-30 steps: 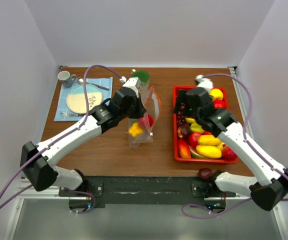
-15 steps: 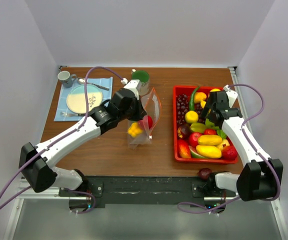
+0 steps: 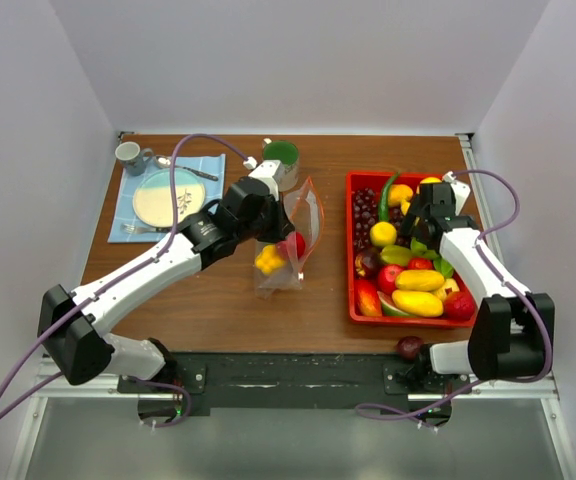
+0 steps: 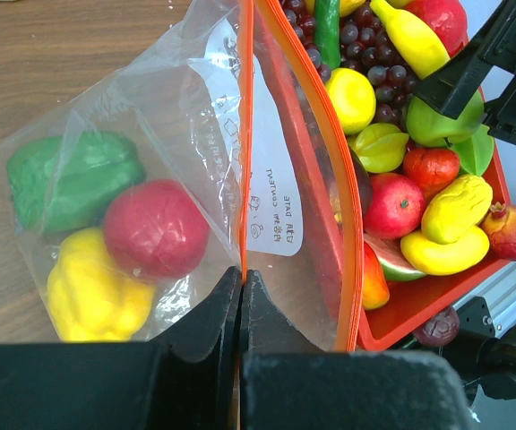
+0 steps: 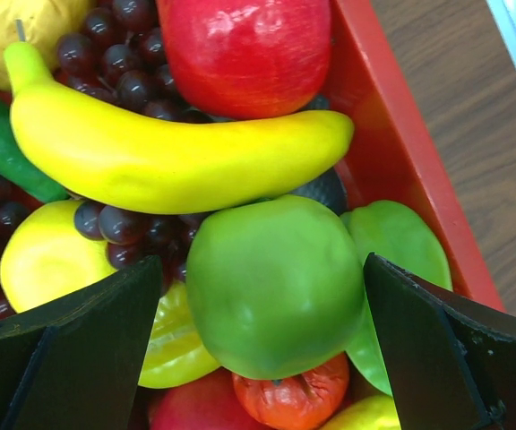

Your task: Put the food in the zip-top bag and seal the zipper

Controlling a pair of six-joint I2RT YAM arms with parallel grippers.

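The zip-top bag (image 3: 298,238) stands on the table with its mouth held up, and my left gripper (image 3: 284,207) is shut on one side of the orange zipper (image 4: 243,134). The zipper's other side (image 4: 349,188) bows away, so the mouth gapes. Inside the bag lie a green pepper (image 4: 70,179), a red fruit (image 4: 155,228) and a yellow pepper (image 4: 92,291). More food fills the red tray (image 3: 351,300). My right gripper (image 3: 424,213) hangs open over the tray's back right. A green apple (image 5: 271,287) sits between its fingers, which stand apart from it.
Around the apple lie a banana (image 5: 168,161), dark grapes (image 5: 133,228), a red apple (image 5: 245,49) and a green pear (image 5: 401,260). A green cup (image 3: 281,155) stands behind the bag. A plate (image 3: 160,197) and mug (image 3: 130,155) sit far left. A purple fruit (image 3: 409,347) lies at the front edge.
My right arm has swung from the tray's left side to its back right and settled over the green apple. The left gripper and the bag have stayed put.
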